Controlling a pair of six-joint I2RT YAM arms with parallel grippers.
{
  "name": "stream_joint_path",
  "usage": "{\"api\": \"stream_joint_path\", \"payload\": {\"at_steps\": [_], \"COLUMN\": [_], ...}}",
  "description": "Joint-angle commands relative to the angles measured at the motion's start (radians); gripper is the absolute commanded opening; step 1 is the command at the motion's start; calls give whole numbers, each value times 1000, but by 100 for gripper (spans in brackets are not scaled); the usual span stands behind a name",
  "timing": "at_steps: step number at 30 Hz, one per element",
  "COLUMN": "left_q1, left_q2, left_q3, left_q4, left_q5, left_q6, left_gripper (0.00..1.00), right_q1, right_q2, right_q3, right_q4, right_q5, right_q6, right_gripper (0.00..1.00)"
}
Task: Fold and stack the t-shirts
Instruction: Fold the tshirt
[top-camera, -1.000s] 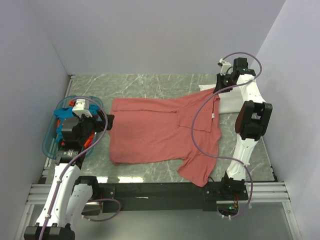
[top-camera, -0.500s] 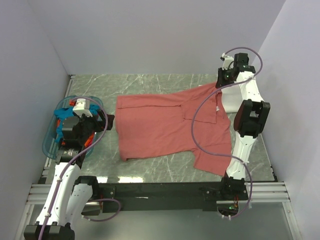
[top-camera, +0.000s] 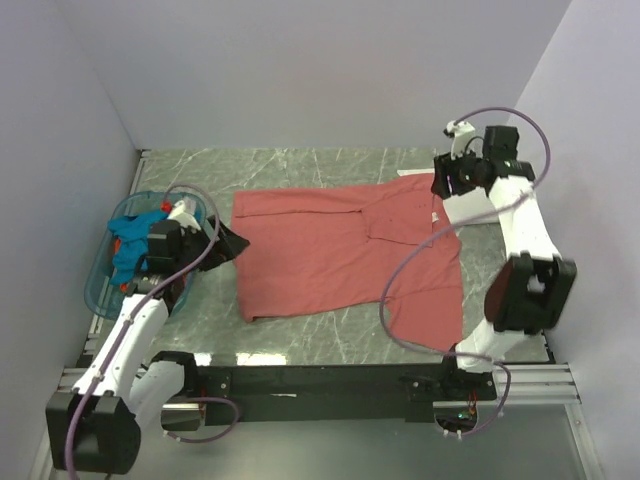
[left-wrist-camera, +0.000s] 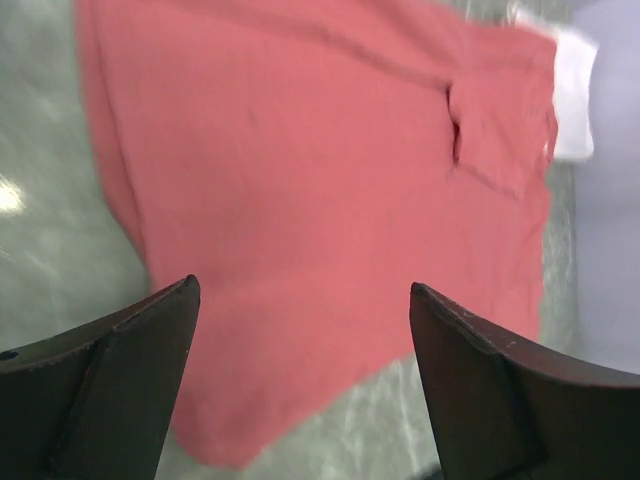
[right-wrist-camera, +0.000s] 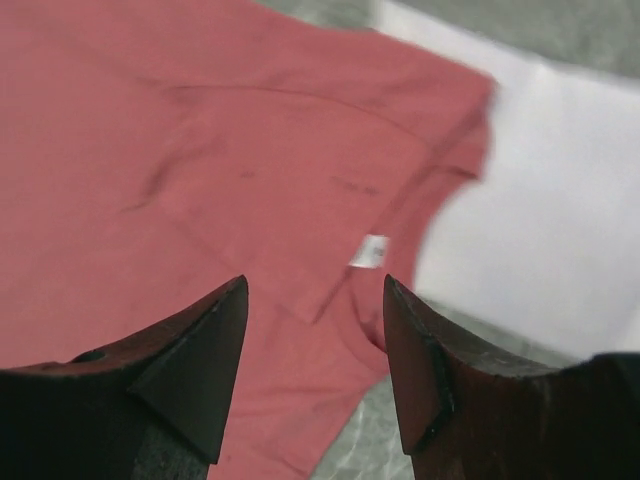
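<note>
The dusty-red t-shirt (top-camera: 340, 250) lies partly folded on the table, neck to the right, its small white label (right-wrist-camera: 370, 250) showing. My right gripper (top-camera: 440, 182) hovers open above the neck and right shoulder, holding nothing (right-wrist-camera: 315, 285). Beside the neck, at the back right, lies a folded white t-shirt (top-camera: 468, 207), also in the right wrist view (right-wrist-camera: 540, 210). My left gripper (top-camera: 236, 243) stands open just off the red shirt's left hem, above the cloth (left-wrist-camera: 300, 180) and empty (left-wrist-camera: 300, 290). Teal-blue (top-camera: 125, 248) and orange (top-camera: 124, 288) t-shirts lie bunched in the basket.
The translucent blue plastic basket (top-camera: 95, 292) sits at the table's left edge against the left wall. Walls close in the left, back and right sides. The black rail with both arm bases (top-camera: 320, 380) runs along the near edge.
My right gripper has opened and let go of the red shirt's neck area after dragging the shirt to the right; it now hovers above. My left gripper has swung out toward the shirt's left hem.
</note>
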Motion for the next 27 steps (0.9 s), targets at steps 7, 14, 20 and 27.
{"api": "stream_joint_path", "payload": {"at_steps": [7, 14, 20, 27], "left_q1": [-470, -715, -872, -897], "left_q2": [-51, 11, 113, 138], "left_q3": [18, -37, -19, -59], "left_q4": [-342, -520, -592, -544], "left_q5": [-434, -595, -667, -805], "left_q6": [-470, -894, -1175, -1399], "left_gripper": [89, 84, 84, 90], "right_q1": [109, 217, 218, 217], "right_q2": [-457, -595, -607, -598], "right_q3": [-569, -767, -778, -793], "right_q4": [-267, -138, -147, -138], "right_q5": [-530, -420, -355, -392], "right_q6": [-723, -589, -586, -583], "right_gripper": [64, 63, 63, 63]}}
